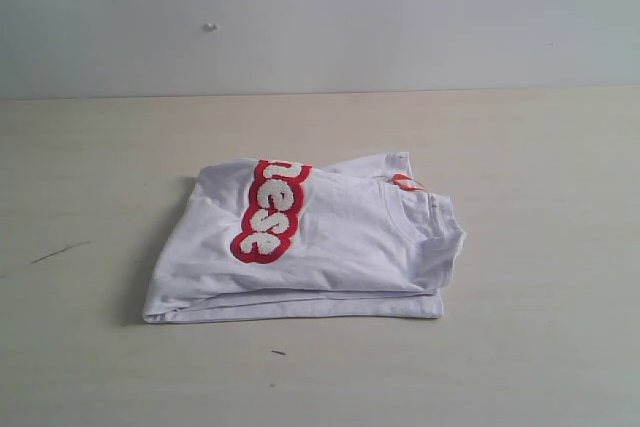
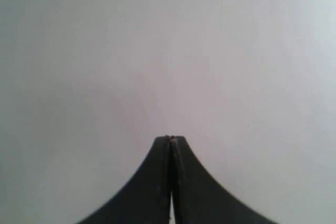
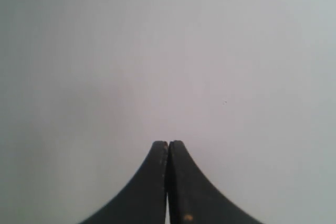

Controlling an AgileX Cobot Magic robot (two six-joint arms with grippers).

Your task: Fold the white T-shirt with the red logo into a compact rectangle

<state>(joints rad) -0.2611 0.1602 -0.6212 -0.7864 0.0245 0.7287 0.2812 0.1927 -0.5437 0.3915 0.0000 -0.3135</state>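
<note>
The white T-shirt (image 1: 330, 247) lies folded in a rough rectangle in the middle of the table, several layers thick. Its red logo (image 1: 268, 212) with fluffy white letters runs across the top layer at the left. The ribbed neck (image 1: 425, 222) and an orange neck tag (image 1: 403, 183) show at the right. Neither arm appears in the exterior view. In the left wrist view my left gripper (image 2: 171, 139) is shut with nothing between its fingers, facing a plain pale surface. In the right wrist view my right gripper (image 3: 168, 143) is shut and empty too, before the same blank background.
The pale wooden table (image 1: 540, 347) stretches wide around the shirt. A grey wall (image 1: 320, 17) rises behind it. A thin dark scratch (image 1: 58, 251) marks the table at the left, and a small dark speck (image 1: 278, 352) lies in front of the shirt.
</note>
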